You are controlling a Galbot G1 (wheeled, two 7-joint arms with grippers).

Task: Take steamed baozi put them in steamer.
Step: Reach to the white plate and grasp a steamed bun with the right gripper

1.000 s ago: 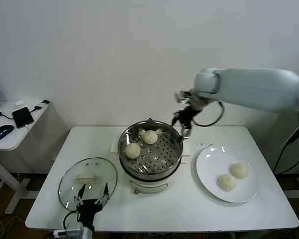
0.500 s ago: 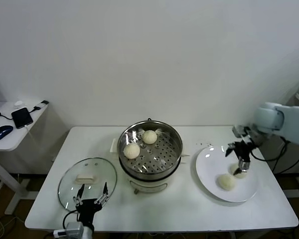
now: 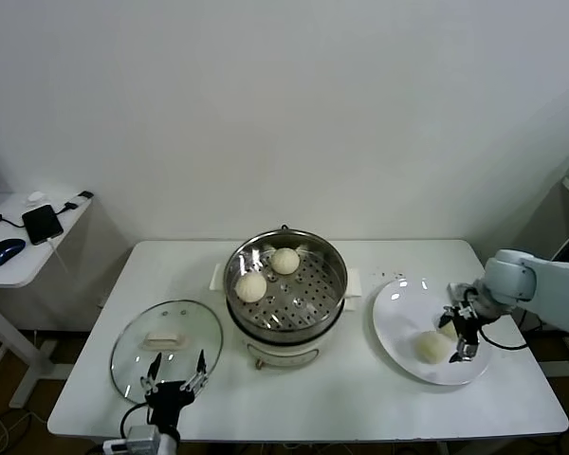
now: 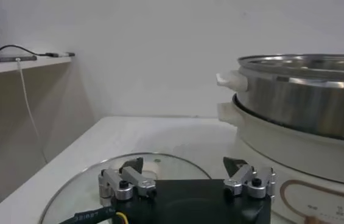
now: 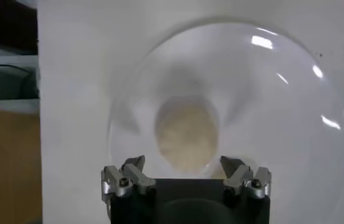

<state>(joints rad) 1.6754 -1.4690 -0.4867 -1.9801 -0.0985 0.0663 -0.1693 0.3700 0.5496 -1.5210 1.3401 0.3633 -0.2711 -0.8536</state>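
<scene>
Right gripper [image 3: 462, 334]: fingers spread wide, pinching nothing, poised low over the white plate [image 3: 398, 332] to the right of the steamer [image 3: 286, 289]; in the right wrist view one steamed baozi [image 5: 187, 134] sits between and just ahead of the fingers [image 5: 126, 176]. A second bun [image 3: 431, 346] lies on the plate near the gripper, partly hidden beneath it. Two more buns [image 3: 251, 286] [image 3: 285, 260] rest apart on the perforated tray inside the steamer. Left gripper [image 3: 174, 381]: fingers spread, empty, parked at the near edge of the glass lid [image 3: 166, 341], which lies flat on the worktop [image 3: 360, 398] left of the steamer. Risks, as judged: the bun is soft and rounded, so an off-centre closure could squeeze it sideways out of the fingers or roll it across the slick plate; too firm a pinch could dent the dough; the neighbouring bun could be nudged. Appearance: smooth, cream-white, domed, unbroken skin, far smaller than the plate.
</scene>
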